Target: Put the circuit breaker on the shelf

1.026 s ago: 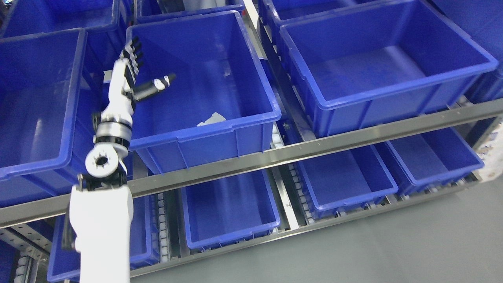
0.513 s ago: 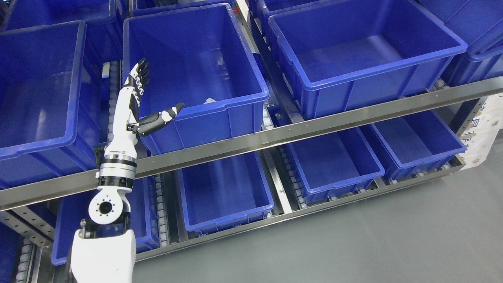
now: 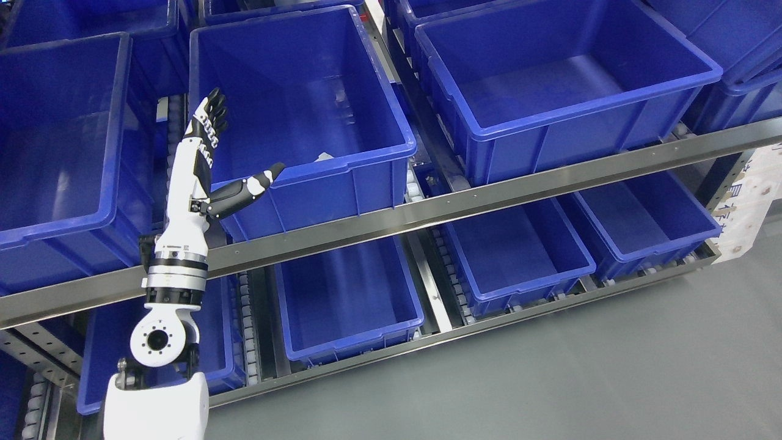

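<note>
left hand at about the same height, empty

Blue bins in rows on two levels, more blue bins lower down, on white rollers. Grey floor in front. Printed white packaging at the right edge.

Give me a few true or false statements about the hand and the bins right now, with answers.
1. The left hand is open and holds nothing. True.
2. The right hand is reaching into a bin. False: no right hand shows.
3. A pale object lies in the middle upper bin. True.
4. The bins are red. False: they are blue.
5. The hand is down at the lower shelf. False: it is raised beside the middle upper bin's left front corner.
</note>
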You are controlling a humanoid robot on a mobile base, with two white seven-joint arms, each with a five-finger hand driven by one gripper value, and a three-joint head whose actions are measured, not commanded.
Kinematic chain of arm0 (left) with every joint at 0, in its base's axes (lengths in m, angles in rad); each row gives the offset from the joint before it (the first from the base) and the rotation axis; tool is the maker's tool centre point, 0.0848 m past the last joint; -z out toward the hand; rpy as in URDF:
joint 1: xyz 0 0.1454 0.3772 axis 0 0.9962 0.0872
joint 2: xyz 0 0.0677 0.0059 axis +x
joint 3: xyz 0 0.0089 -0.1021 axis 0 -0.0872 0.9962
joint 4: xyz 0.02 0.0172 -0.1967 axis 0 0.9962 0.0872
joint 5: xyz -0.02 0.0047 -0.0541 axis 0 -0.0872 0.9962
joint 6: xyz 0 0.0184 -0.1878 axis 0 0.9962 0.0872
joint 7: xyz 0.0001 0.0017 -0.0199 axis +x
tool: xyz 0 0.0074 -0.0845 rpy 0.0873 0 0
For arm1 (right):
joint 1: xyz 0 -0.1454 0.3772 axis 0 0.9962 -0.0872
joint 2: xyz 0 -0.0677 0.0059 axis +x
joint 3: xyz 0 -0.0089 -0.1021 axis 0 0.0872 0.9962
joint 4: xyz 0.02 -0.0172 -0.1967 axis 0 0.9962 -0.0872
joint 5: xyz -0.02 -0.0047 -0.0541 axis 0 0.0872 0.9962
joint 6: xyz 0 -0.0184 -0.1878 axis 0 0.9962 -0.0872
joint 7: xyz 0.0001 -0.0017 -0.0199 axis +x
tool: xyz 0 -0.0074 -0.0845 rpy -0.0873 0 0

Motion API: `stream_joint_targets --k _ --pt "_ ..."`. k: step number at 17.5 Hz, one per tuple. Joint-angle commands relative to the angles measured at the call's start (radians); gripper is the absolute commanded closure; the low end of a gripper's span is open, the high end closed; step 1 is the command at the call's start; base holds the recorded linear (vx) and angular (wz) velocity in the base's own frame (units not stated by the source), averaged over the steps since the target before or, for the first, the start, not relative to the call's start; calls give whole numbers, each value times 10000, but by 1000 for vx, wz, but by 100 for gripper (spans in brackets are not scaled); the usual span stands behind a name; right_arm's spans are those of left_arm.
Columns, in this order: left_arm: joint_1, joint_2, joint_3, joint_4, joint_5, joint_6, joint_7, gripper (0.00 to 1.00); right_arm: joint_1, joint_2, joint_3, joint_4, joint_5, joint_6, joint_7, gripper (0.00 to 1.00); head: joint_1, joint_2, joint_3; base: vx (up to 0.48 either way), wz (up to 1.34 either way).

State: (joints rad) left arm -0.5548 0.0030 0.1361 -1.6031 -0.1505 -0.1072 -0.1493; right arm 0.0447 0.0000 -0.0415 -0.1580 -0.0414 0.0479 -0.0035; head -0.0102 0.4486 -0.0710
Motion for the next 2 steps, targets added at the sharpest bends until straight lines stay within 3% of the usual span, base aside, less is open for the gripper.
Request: stream_joint_targets --k 1,2 --pt "194 145 142 -644 48 13 -11 0 -2 -175 0 0 0 -3 5 0 0 0 0 17 -31" --pt "194 145 219 -644 48 13 5 0 -2 -175 0 0 0 -3 5 0 0 0 0 17 -31"
